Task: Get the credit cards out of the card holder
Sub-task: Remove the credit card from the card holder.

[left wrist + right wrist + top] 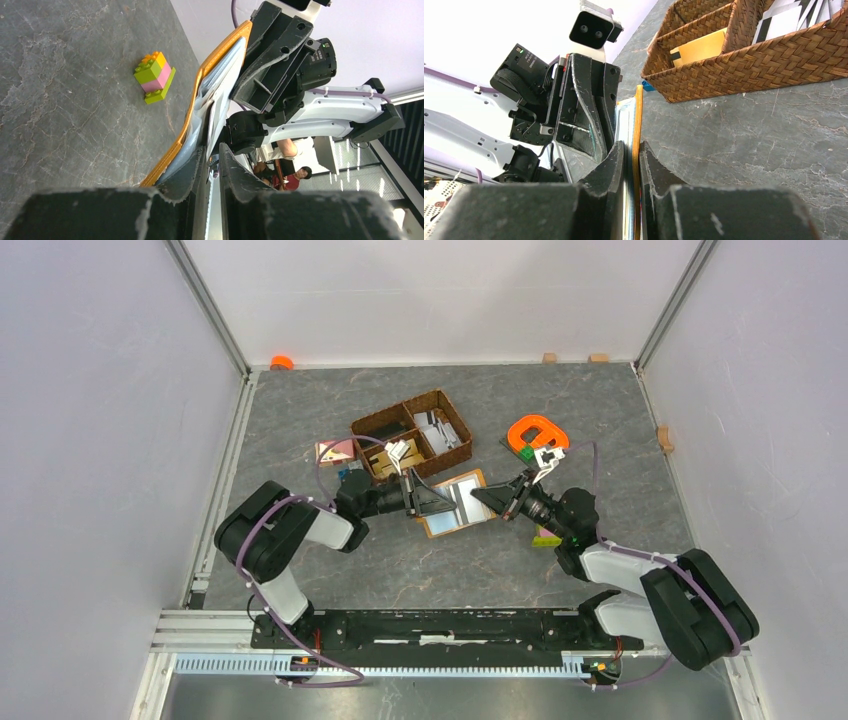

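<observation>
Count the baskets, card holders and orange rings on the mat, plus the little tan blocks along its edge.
Wicker basket: 1
Card holder: 1
Orange ring: 1
Tan blocks: 3
Total: 6

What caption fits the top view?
Left hand and right hand pinch opposite edges of the open card holder near the basket.

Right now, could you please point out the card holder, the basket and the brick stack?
card holder [460, 502]: top view, pale inner panel.
basket [764, 62]: right wrist view, near woven wall.
brick stack [160, 78]: left wrist view, pink brick.
</observation>
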